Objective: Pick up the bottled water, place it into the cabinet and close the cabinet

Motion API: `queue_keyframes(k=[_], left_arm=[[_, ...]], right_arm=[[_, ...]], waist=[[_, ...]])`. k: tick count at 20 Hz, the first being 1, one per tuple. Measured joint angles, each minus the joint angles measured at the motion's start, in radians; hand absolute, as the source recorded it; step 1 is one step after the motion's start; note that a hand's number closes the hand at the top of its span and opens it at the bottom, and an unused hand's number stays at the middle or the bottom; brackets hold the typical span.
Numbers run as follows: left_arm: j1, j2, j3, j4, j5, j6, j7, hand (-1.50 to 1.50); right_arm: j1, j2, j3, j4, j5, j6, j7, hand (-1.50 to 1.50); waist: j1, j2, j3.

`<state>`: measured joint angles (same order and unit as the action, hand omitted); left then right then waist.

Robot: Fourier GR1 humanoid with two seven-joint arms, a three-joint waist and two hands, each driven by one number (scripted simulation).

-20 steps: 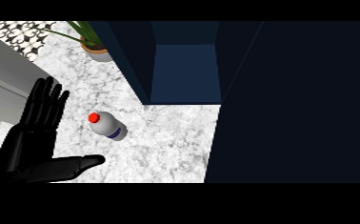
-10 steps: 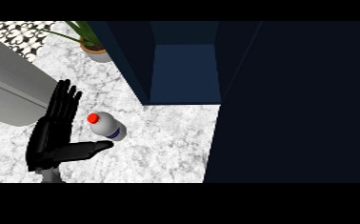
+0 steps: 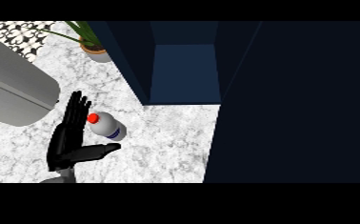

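The bottled water (image 3: pixel 107 127), white with a red cap, stands on the marble counter (image 3: pixel 169 142) in front of the cabinet's left wall. My left hand (image 3: pixel 67 144) is just to the bottle's left, open. Its straight fingers (image 3: pixel 76 108) point up beside the cap, and its thumb (image 3: pixel 102 149) reaches out under the bottle. Whether the hand touches the bottle I cannot tell. The dark blue cabinet (image 3: pixel 184 70) stands open behind the bottle, with nothing visible inside. My right hand does not show.
A wide dark panel (image 3: pixel 288 104) fills the right side of the view beside the cabinet opening. A potted plant (image 3: pixel 95 49) stands at the back left. A grey rounded body (image 3: pixel 25 94) juts in from the left edge.
My left hand has moved right and forward, from the left edge to right beside the bottle, thumb now under it. The grey body has come further into view. The bottle has not moved.
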<state>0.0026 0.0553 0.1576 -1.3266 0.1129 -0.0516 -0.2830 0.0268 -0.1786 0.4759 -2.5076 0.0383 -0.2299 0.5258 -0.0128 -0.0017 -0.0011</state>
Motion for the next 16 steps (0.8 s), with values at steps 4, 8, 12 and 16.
queue_keyframes(k=[4,8,12,16], left_arm=[[-0.007,0.003,0.013,0.094,-0.008,-0.007,-0.068,-1.50],[-0.033,0.008,0.031,0.202,-0.010,-0.021,-0.141,-1.50],[-0.065,0.023,0.046,0.321,-0.014,-0.046,-0.223,-1.50],[-0.114,0.038,0.068,0.435,-0.002,-0.081,-0.296,-1.50]], right_arm=[[0.002,-0.014,0.013,-0.003,0.004,-0.011,0.003,-1.50],[-0.019,-0.033,-0.001,-0.006,0.003,-0.011,0.026,-1.50],[-0.015,-0.032,0.015,-0.004,0.006,-0.027,0.017,-1.50],[-0.024,-0.033,0.014,0.000,0.007,-0.035,0.016,-1.50]], waist=[[0.000,-0.001,0.000],[-0.003,-0.001,0.000],[-0.002,0.000,0.000],[-0.002,0.001,0.000]])
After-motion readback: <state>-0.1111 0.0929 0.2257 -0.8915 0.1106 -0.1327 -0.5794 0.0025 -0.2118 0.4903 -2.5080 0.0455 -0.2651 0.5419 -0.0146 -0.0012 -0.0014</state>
